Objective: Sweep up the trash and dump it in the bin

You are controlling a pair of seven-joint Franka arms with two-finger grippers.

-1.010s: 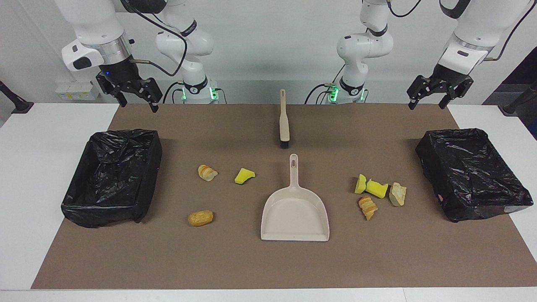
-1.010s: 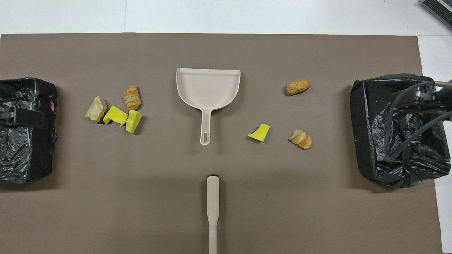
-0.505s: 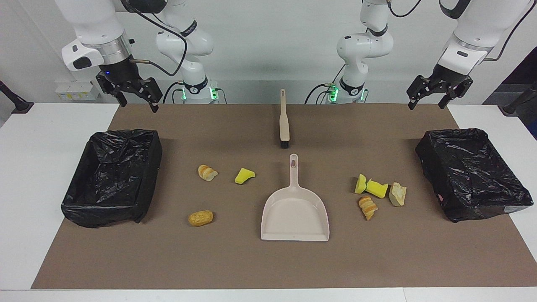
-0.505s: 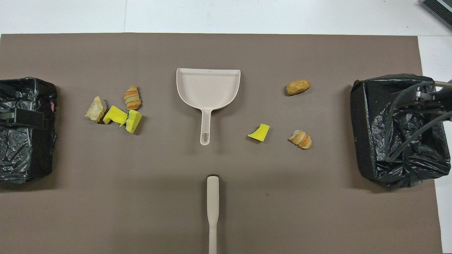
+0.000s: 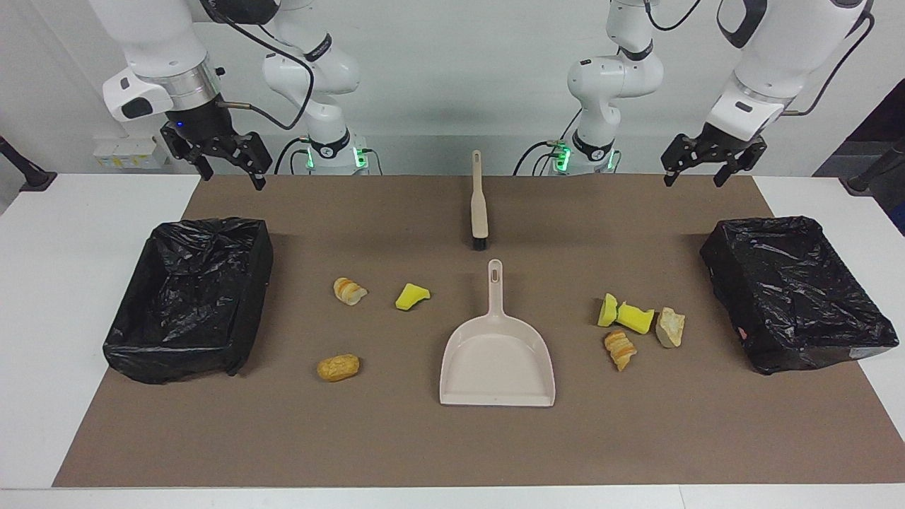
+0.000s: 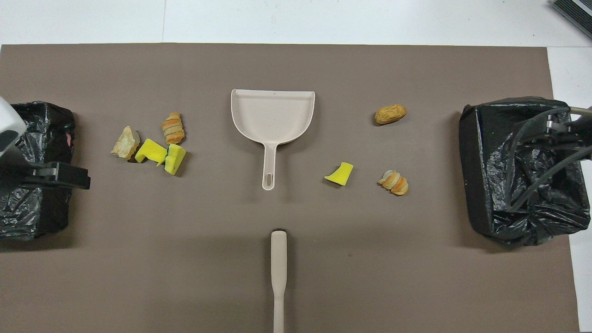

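Trash lies in two groups on the brown mat. Toward the left arm's end are two yellow sponge chunks [image 5: 628,315] [image 6: 160,155], a croissant piece [image 5: 619,348] and a pale bread lump [image 5: 669,327]. Toward the right arm's end are a sponge chunk [image 5: 411,296] [image 6: 340,173], a croissant piece [image 5: 349,290] and a bread roll [image 5: 338,367] [image 6: 391,114]. A black-lined bin stands at each end [image 5: 247,283] [image 5: 735,247]. My left gripper [image 5: 693,180] and right gripper [image 5: 235,178] hang open and empty, high over the mat's corners by the robots.
A beige dustpan [image 5: 496,360] [image 6: 273,113] lies mid-mat, handle toward the robots. The beige brush [image 5: 479,205] [image 6: 278,263] lies in line with it, nearer the robots, bristles toward the pan. White table borders the mat.
My left gripper has swung toward the table's middle and slightly down. The right gripper has barely moved. Nothing on the mat has shifted.
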